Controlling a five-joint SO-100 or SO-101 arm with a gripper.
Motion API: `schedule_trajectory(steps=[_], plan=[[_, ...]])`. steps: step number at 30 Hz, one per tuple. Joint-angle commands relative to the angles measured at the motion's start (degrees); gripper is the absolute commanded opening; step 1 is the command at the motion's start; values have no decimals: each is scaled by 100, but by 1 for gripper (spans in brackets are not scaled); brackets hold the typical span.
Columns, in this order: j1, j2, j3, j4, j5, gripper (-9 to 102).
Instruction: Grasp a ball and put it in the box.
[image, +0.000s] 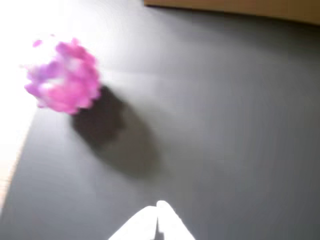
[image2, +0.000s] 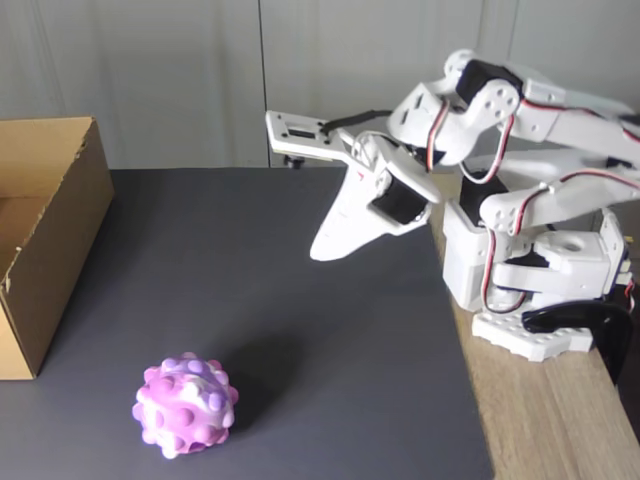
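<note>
The ball (image2: 186, 405), bumpy and marbled pink, purple and white, rests on the dark mat near the front left in the fixed view. In the wrist view the ball (image: 63, 79) appears blurred at upper left, casting a shadow. The brown cardboard box (image2: 58, 232) stands open at the left edge, well apart from the ball; a strip of the box (image: 240, 7) runs along the top of the wrist view. My white gripper (image2: 322, 248) hangs above the mat's middle, up and to the right of the ball, its fingers together. The gripper tips (image: 157, 210) meet at the wrist view's bottom edge, holding nothing.
A dark grey mat (image2: 300, 330) covers the table; bare wood (image2: 540, 420) shows along its right side, where the arm's white base (image2: 530, 290) is mounted. A pale wall stands behind.
</note>
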Motion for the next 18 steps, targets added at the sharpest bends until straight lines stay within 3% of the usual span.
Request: schedule_trajectory(steps=[1, 10, 18], plan=[[-281, -580, -589, -580, 44, 0], [-967, -2646, -1538, -2320, -18, 1], [-1151, -3340, -1494, -3015, 44, 19]])
